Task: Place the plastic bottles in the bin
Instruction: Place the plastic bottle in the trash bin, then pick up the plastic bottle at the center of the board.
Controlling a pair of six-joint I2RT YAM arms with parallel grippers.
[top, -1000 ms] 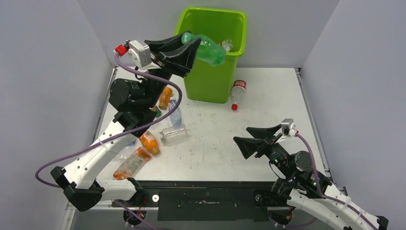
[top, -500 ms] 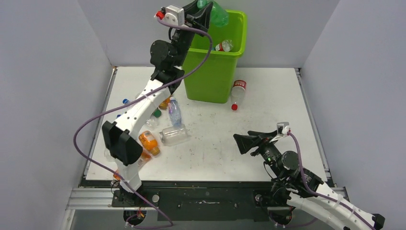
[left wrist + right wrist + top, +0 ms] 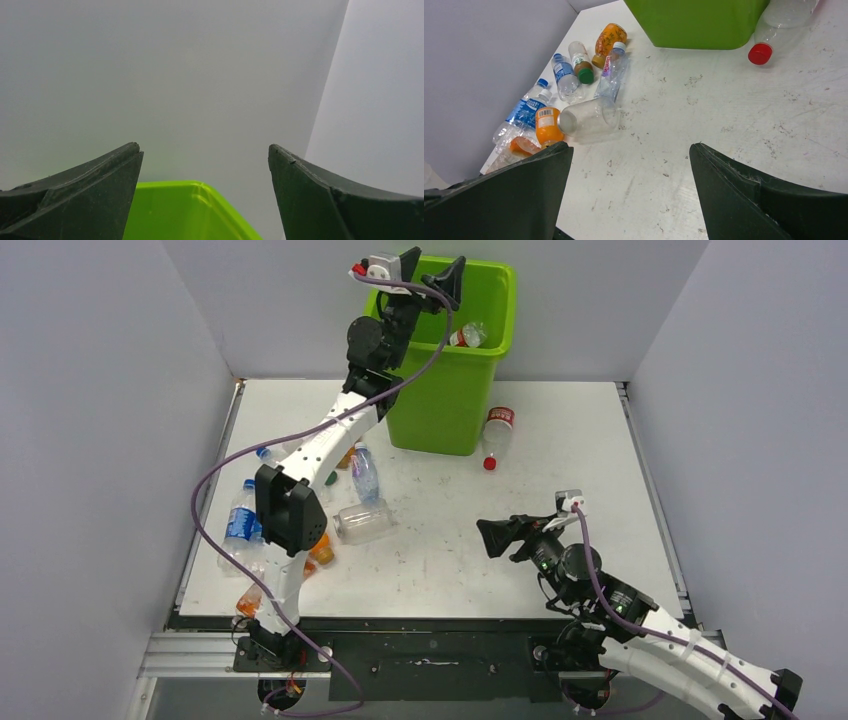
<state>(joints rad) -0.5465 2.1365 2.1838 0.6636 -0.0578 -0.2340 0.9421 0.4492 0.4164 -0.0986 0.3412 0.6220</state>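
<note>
The lime-green bin stands at the back of the table, with a red-labelled bottle showing inside it. My left gripper hangs open and empty over the bin's rim. A clear red-capped bottle lies right of the bin. Left of centre lie several plastic bottles: a clear wide one, an orange one and a blue-labelled one. My right gripper is low over the table's near right, open and empty, pointing at that cluster.
Grey walls close the table in on the left, back and right. More bottles lie between the bin and the left wall: an orange one, a green-capped one and a blue-capped one. A crushed orange bottle lies at the near left edge.
My left arm swung up over the bin with the green bottle, then its jaws opened; that bottle is gone from them and out of sight. The right gripper crept slightly left.
</note>
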